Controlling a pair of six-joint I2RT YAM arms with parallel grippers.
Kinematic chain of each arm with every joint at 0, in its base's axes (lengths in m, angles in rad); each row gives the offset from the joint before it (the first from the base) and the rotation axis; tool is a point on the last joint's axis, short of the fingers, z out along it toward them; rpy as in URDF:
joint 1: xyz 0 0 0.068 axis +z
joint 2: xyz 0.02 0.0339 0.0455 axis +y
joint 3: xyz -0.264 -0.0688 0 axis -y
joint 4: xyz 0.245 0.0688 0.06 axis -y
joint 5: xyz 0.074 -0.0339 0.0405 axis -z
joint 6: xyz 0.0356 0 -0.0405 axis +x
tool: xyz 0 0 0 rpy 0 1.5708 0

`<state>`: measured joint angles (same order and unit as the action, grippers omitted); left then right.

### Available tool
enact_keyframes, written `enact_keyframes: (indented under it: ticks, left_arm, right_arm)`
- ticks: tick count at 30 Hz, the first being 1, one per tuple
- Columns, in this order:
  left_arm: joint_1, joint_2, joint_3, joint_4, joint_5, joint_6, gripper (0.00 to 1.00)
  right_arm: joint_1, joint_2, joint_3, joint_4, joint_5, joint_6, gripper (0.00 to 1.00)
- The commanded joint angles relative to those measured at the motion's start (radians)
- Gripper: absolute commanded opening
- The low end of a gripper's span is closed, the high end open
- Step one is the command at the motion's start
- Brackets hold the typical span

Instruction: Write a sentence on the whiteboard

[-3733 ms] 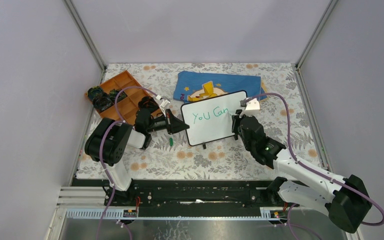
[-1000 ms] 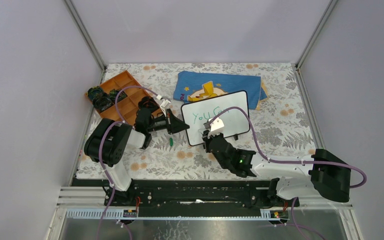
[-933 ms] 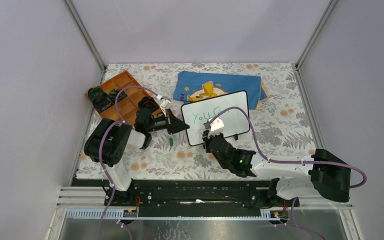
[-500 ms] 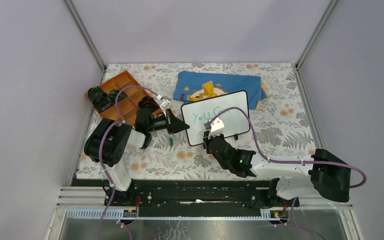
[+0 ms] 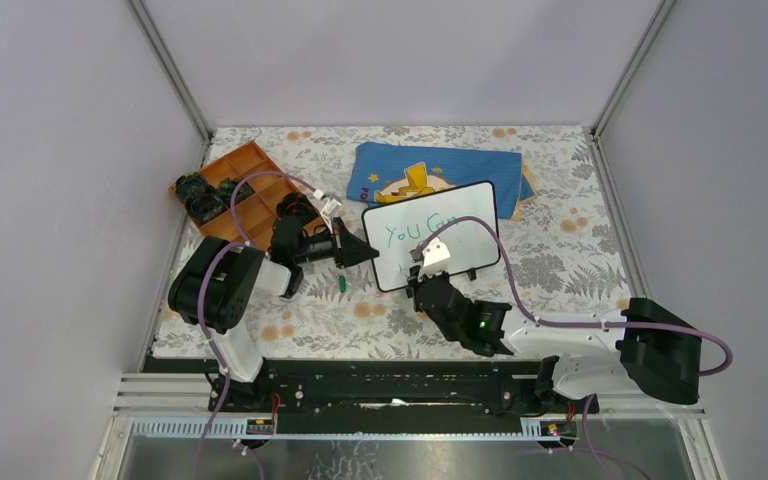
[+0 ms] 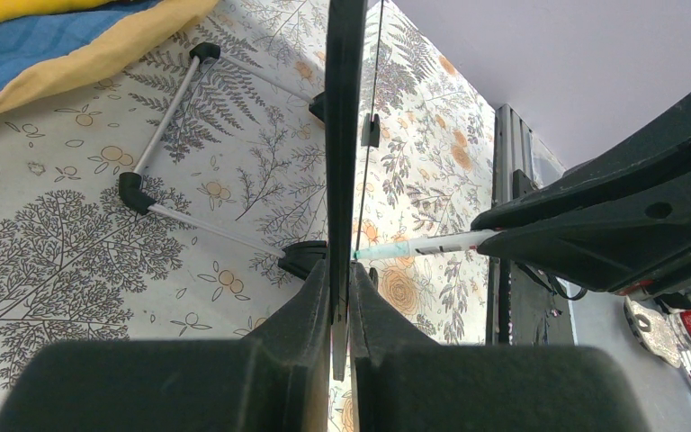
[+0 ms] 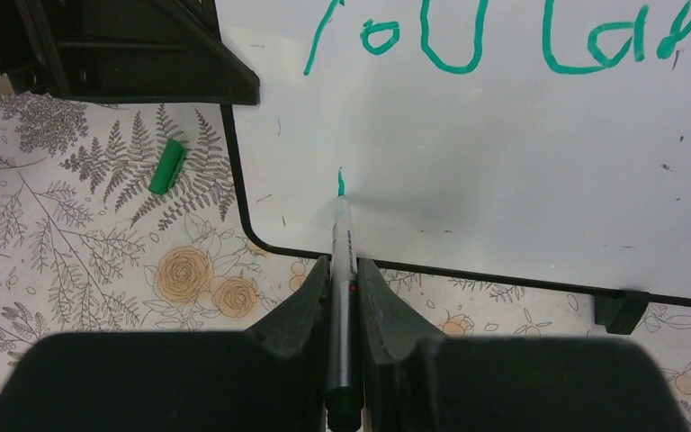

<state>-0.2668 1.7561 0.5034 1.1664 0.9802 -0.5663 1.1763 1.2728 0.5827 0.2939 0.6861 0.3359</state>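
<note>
A: Where is the whiteboard found?
B: It is stood near the middle of the flowered surface, propped on its feet and leaned back. A blue cloth is spread just beyond it, on the far side.

A: How is it kept in place?
B: Its left edge is clamped by the left pincer. The fingers are pressed together on the thin black frame, and from that wrist the board is viewed edge-on.

A: And the right pincer?
B: It is closed on a marker, which is gripped along its barrel and pointed at the board. The green tip is set against the white face in the lower left part, close to the rounded corner.

A: How much of the sentence can be read?
B: Only "You Can" is made out, in green, along the top line. Below the Y a short green stroke is seen right at the marker's tip.

A: What else is laid out?
B: A green cap is left lying on the surface just left of the board's near left corner, beside the left pincer. An orange tray with compartments is placed at the far left, and small dark things are kept in some of them
</note>
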Motion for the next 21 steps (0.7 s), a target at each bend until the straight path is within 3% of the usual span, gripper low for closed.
enact_keyframes:
  ticks: [1,21]
  left_arm:
    - [-0.02,0.014,-0.002,-0.1,-0.002,0.036,0.0]
    - [-0.021,0.008,-0.003,-0.103,0.0,0.038,0.0]
  right_arm:
    - [0.008,0.004,-0.01,-0.015,-0.011,0.034,0.0]
    - [0.011,0.029,0.042,0.0,0.004,0.005,0.0]
